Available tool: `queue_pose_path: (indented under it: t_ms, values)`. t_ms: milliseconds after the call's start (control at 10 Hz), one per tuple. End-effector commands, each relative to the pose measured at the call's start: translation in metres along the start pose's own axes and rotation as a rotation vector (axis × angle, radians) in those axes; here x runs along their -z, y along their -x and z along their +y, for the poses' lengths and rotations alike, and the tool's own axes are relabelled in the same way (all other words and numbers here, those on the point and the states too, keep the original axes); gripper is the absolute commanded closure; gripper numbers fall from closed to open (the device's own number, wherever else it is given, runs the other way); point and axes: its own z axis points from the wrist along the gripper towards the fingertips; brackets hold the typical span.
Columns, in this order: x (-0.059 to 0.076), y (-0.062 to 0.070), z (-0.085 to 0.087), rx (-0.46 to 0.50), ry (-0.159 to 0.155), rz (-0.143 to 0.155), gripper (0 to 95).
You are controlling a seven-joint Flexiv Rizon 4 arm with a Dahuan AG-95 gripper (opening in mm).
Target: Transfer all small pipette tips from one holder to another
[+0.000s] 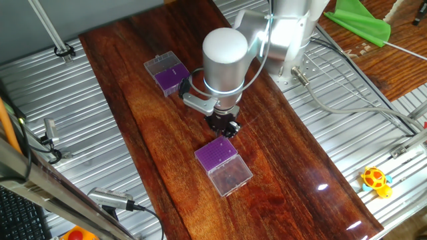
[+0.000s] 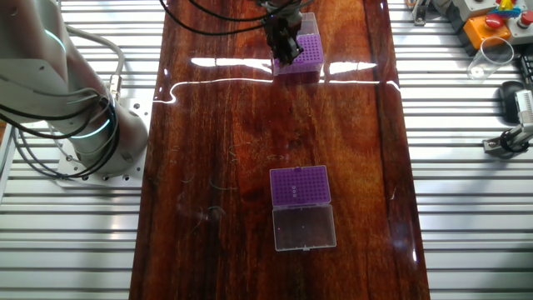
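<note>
Few small pipette tips, pale specks, purple insert

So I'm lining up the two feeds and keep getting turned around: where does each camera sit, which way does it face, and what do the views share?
One fixed view: high on the side opposite the robot base, looking down the wooden table; shows the arm's wrist and the gripper by the near holder.
The other fixed view: high overhead from the opposite end, base at left, gripper at the top.
Shared: both purple holders, the gripper and the table; the far holder appears at.
</note>
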Motion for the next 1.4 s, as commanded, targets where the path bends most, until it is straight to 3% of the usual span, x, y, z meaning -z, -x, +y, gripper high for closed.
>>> queue_pose_path:
  t_ms: [100, 200, 1000, 1100, 1400]
  values:
    - [-0.0005, -0.0004, -0.0002, 0.003, -0.003, 0.001, 76.0]
    - [-0.0022, -0.0005, 0.0000, 0.003, -0.005, 0.001, 95.0]
    - [-0.0068, -0.0017, 0.0016, 0.005, -0.008, -0.002, 95.0]
    - [-0.0068, -0.0017, 0.0016, 0.006, -0.007, -0.003, 76.0]
    - [-0.0067, -0.0016, 0.0016, 0.007, -0.006, -0.004, 76.0]
